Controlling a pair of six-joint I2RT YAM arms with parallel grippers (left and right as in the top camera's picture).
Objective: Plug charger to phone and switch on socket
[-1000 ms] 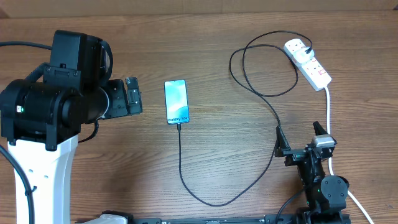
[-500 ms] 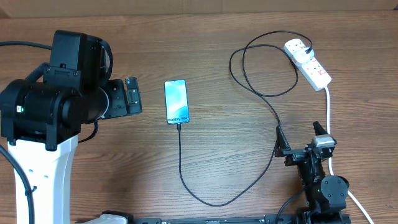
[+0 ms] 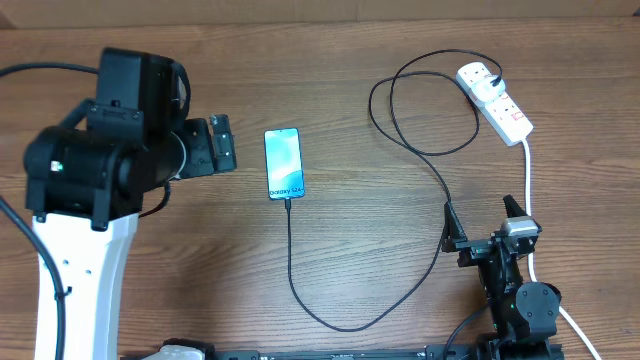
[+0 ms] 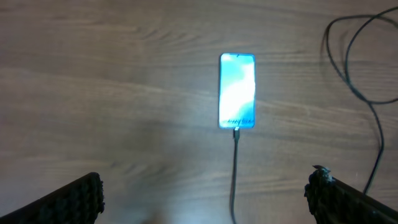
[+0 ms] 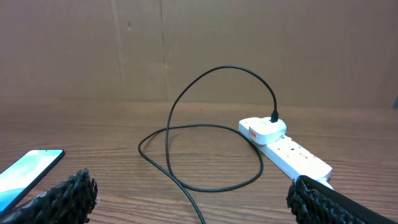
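Note:
The phone (image 3: pixel 283 163) lies flat on the wooden table with its blue screen lit; it also shows in the left wrist view (image 4: pixel 237 91) and at the left edge of the right wrist view (image 5: pixel 25 171). The black charger cable (image 3: pixel 300 290) runs from the phone's near end, loops across the table and ends at a plug in the white socket strip (image 3: pixel 495 100), also in the right wrist view (image 5: pixel 283 149). My left gripper (image 3: pixel 220 145) is open, left of the phone (image 4: pixel 205 199). My right gripper (image 3: pixel 485 225) is open near the front right (image 5: pixel 193 199).
The strip's thick white cord (image 3: pixel 527 185) runs down the right side past my right arm. A brown cardboard wall (image 5: pixel 199 50) stands behind the table's far edge. The black cable makes a large loop (image 3: pixel 425 105) left of the strip.
My left arm has shifted slightly right and up, bringing its gripper closer to the phone. The right arm, phone, cable and strip have not moved.

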